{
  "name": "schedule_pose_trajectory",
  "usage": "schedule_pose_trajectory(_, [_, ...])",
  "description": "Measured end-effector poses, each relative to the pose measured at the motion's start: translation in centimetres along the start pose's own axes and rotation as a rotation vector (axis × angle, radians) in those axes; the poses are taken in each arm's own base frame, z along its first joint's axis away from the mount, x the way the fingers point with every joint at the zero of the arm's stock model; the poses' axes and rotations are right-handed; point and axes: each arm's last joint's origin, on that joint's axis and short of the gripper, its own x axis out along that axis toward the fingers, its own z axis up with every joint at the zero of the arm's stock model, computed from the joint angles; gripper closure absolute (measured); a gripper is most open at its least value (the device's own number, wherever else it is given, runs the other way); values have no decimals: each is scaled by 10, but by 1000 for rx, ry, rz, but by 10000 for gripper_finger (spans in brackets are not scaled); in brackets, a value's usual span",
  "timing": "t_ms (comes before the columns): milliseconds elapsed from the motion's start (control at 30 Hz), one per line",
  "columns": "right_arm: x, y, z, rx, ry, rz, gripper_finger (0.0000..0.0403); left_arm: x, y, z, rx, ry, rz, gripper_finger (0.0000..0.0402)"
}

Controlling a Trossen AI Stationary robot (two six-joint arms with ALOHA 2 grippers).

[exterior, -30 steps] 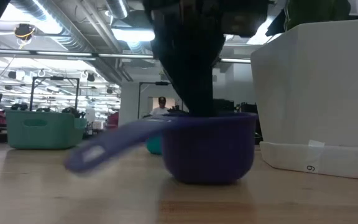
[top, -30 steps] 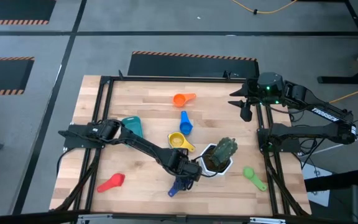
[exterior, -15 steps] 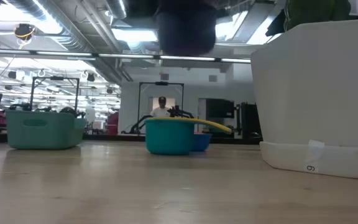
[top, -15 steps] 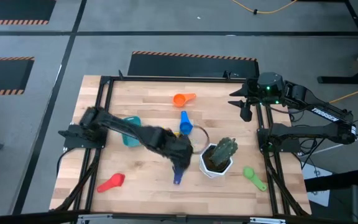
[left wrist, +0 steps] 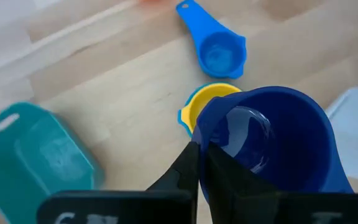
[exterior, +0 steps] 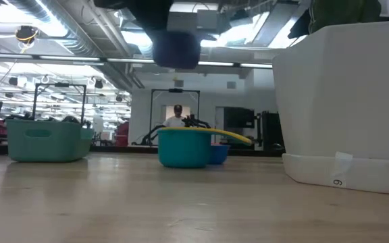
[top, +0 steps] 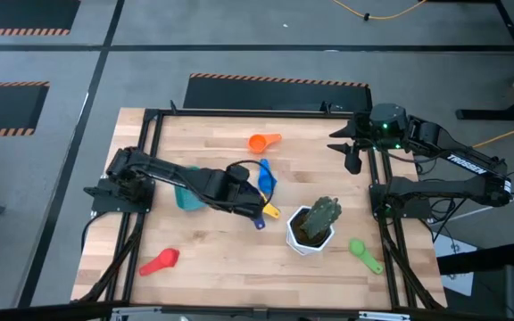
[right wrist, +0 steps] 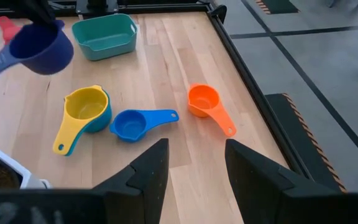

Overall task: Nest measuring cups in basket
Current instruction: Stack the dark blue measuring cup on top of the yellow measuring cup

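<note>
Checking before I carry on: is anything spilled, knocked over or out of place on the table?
Nothing stands out. The left gripper holds the dark blue cup in the air; the other cups lie loose, and the basket and white plant pot stand upright.

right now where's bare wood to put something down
Free: the near strip between the red cup and the white pot, and the far corner beyond the basket, beside the orange cup. Crowded: mid-table, where the left gripper holds the dark blue cup above the yellow cup and blue cup.
</note>
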Motion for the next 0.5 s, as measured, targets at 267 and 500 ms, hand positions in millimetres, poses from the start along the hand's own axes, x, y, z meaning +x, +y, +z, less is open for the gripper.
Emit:
schedule_pose_trajectory(267, [0, 0, 0, -1, 1, 0, 240, 35, -18, -13, -126, 4, 77, 396])
schedule_pose_trajectory(500, [0, 0, 0, -1, 5, 1, 240, 66, -29, -16, -169, 5, 129, 397])
